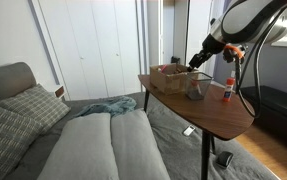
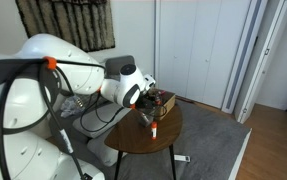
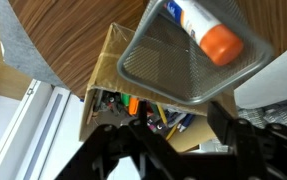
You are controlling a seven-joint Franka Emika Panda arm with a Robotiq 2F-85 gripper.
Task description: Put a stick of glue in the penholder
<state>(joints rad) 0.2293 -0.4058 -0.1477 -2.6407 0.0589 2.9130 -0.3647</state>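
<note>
In the wrist view the stick of glue (image 3: 205, 30), blue and white with an orange-red cap, lies inside the grey wire-mesh penholder (image 3: 178, 72). My gripper (image 3: 177, 114) is open and empty, its fingers apart just above the penholder and the brown box. In an exterior view the penholder (image 1: 196, 87) stands on the round wooden table (image 1: 218, 118) beside the box, with the gripper (image 1: 194, 65) right above it. In the other exterior view the penholder is visible below the gripper (image 2: 146, 103).
A low brown box (image 1: 168, 77) full of pens (image 3: 133, 103) stands next to the penholder. A white bottle with a red cap (image 1: 228, 90) (image 2: 154, 127) stands upright near the table edge. A grey sofa (image 1: 83, 140) is beside the table.
</note>
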